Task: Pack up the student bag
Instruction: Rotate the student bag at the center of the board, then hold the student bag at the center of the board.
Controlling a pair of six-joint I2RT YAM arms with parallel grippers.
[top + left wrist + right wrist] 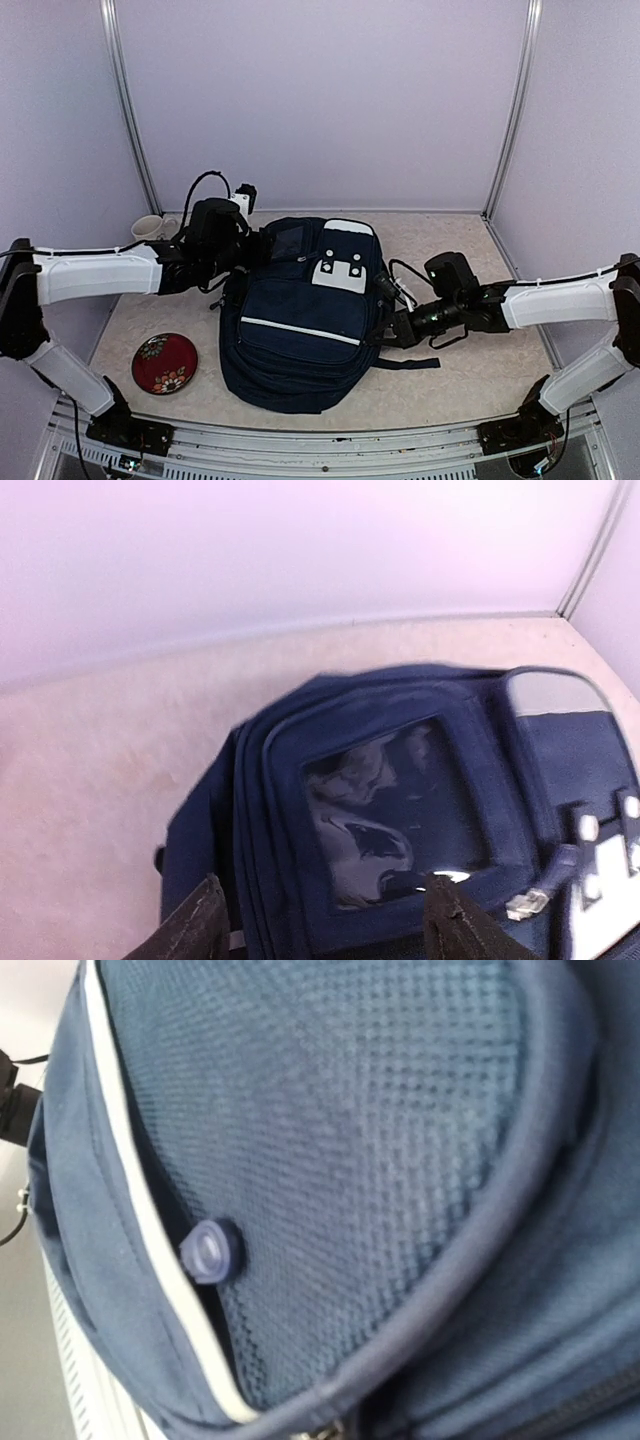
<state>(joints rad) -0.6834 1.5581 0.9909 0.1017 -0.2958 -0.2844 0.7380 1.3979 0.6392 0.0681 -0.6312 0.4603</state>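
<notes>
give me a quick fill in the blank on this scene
1. The navy bag has a ___ stripe.
2. The plate on the left arm's side is ___.
3. The left gripper has its jaws ___ over the bag.
Missing words: white; red; open

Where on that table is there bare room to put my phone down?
Bare tabletop lies front right, between the student bag and the right edge, and back right beyond the right arm. The left is crowded: red plate, white cup, left arm.
</notes>
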